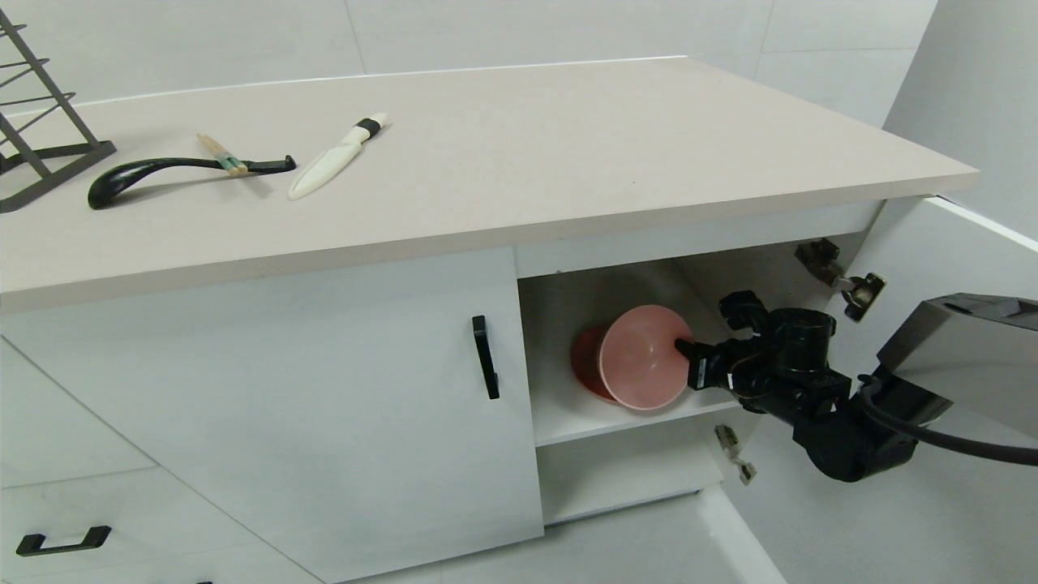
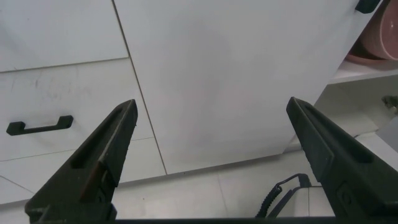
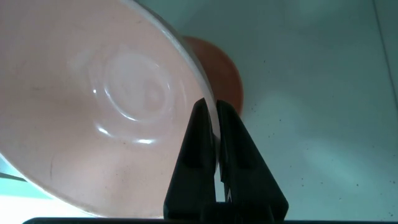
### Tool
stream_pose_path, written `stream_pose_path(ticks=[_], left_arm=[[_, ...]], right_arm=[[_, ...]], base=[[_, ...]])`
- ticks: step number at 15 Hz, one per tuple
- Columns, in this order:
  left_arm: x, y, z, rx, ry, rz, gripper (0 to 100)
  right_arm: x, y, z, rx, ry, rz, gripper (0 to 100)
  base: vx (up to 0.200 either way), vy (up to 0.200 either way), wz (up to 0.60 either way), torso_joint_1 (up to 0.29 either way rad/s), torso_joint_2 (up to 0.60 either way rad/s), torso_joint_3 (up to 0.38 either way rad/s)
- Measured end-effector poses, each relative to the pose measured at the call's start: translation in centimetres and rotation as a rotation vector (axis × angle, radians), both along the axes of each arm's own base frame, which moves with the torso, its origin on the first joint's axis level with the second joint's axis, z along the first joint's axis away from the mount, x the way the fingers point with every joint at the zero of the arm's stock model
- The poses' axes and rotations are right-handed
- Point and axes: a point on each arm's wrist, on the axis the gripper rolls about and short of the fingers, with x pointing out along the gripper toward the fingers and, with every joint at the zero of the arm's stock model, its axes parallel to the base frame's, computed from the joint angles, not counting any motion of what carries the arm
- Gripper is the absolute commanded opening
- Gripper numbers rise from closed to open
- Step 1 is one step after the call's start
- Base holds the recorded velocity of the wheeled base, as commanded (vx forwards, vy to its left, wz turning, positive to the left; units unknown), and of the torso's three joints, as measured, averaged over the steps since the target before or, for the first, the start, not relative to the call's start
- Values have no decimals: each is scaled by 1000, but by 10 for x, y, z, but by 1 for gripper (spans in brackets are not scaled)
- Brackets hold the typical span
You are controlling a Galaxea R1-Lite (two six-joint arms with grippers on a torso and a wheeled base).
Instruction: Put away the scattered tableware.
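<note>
Fingers of the left gripper [image 2: 211,102] stand spread before the cabinet's [image 1: 324,381] closed door. Inside the cabinet, the right gripper [image 1: 683,350] has its fingers pinching the rim of a pink bowl [image 1: 641,357] held on edge, with a red plate [image 1: 581,357] just behind. Atop the cabinet, the desk [image 1: 568,146] carries a ladle [image 1: 154,172], chopsticks [image 1: 220,154] and a knife [image 1: 336,156].

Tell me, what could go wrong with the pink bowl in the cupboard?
1. The pink bowl is tipped up on edge, held only at its rim by the right gripper; released like this, it might roll off the shelf.
2. Pushed further, it could knock the red plate behind it.
</note>
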Motion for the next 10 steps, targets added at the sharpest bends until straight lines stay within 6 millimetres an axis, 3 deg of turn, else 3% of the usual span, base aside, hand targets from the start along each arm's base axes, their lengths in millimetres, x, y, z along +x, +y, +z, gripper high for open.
stream_pose_path(ticks=[3,4,10], left_arm=[[0,0,0,0,0,0,100],[0,0,0,0,0,0,100],[0,0,0,0,-1,0,100]], right_arm=[[0,0,-1,-5,-2,0,0],[1,0,-1,-6,-1,0,100],[0,2,-2,-29,-22,14,100]], base=[[0,0,0,0,0,0],[0,0,0,0,0,0],[0,0,0,0,0,0]])
